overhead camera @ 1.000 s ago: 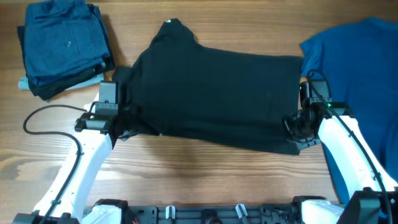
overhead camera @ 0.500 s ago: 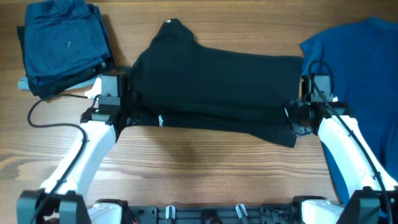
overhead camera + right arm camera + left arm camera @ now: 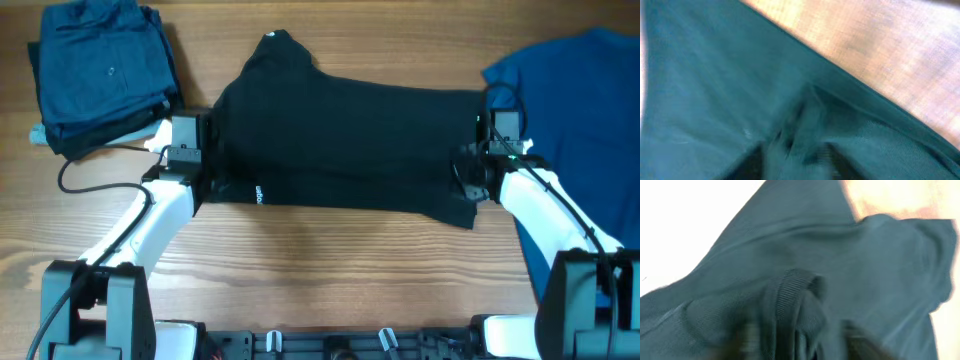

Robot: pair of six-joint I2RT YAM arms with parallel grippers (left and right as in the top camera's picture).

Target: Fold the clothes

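Note:
The black T-shirt [image 3: 350,140] lies across the middle of the table, its near edge folded over, with a small white mark [image 3: 256,193] at the lower left. My left gripper [image 3: 205,170] is at the shirt's left edge and my right gripper [image 3: 472,175] at its right edge. In the left wrist view the blurred fingers [image 3: 747,340] stand apart with a bunched ridge of the shirt's cloth [image 3: 800,295] loose between them. The right wrist view also shows dark fingers [image 3: 752,162] apart, with a fold of the shirt's cloth [image 3: 805,120] in the gap.
A stack of folded dark blue clothes [image 3: 100,75] sits at the back left. A bright blue T-shirt [image 3: 580,130] lies spread at the right edge. A black cable [image 3: 85,170] loops beside the left arm. Bare wooden table [image 3: 330,270] shows in front of the shirt.
Both grippers moved away from the front edge, taking the shirt's near hem over onto itself; the white mark turned up. Both sets of jaws have come apart from the cloth.

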